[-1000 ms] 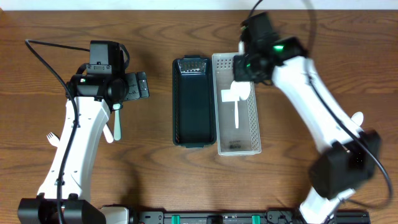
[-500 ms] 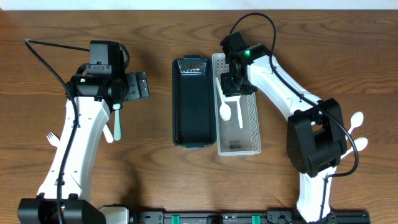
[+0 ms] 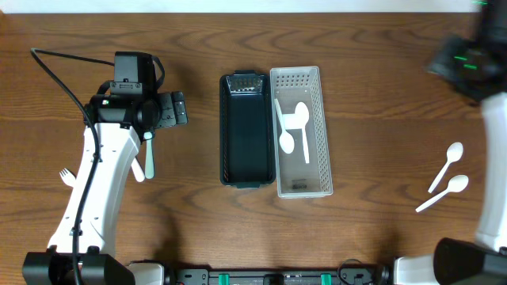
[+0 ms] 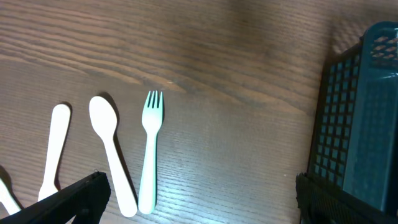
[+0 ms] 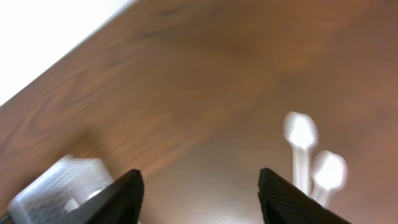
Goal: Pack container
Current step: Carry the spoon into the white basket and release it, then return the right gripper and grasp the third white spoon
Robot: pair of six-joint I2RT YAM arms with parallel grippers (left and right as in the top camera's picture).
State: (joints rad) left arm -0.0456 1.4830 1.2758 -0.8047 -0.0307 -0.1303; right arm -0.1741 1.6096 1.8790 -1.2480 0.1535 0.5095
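Note:
A white basket (image 3: 318,87) holds two white spoons (image 3: 294,127) side by side. Touching its left side is an empty black basket (image 3: 246,131), whose mesh wall (image 4: 364,118) shows in the left wrist view. My left gripper (image 3: 179,109) hangs open and empty left of the black basket, above a pale green fork (image 4: 149,155) and a white spoon (image 4: 111,149). My right gripper (image 5: 199,199) is open and empty, a blur at the far right (image 3: 469,62). Two more white spoons (image 5: 314,162) lie ahead of it, and the white basket's corner (image 5: 59,183) shows to its left.
Two white spoons (image 3: 445,180) lie on the wood near the right edge. A fork and a spoon (image 3: 145,157) lie beside the left arm, with another fork (image 3: 66,176) further left. A second white handle (image 4: 53,149) lies left of the spoon.
My right gripper opened, left a second spoon in the white basket, and swung fast to the far right of the table. The left arm stayed put.

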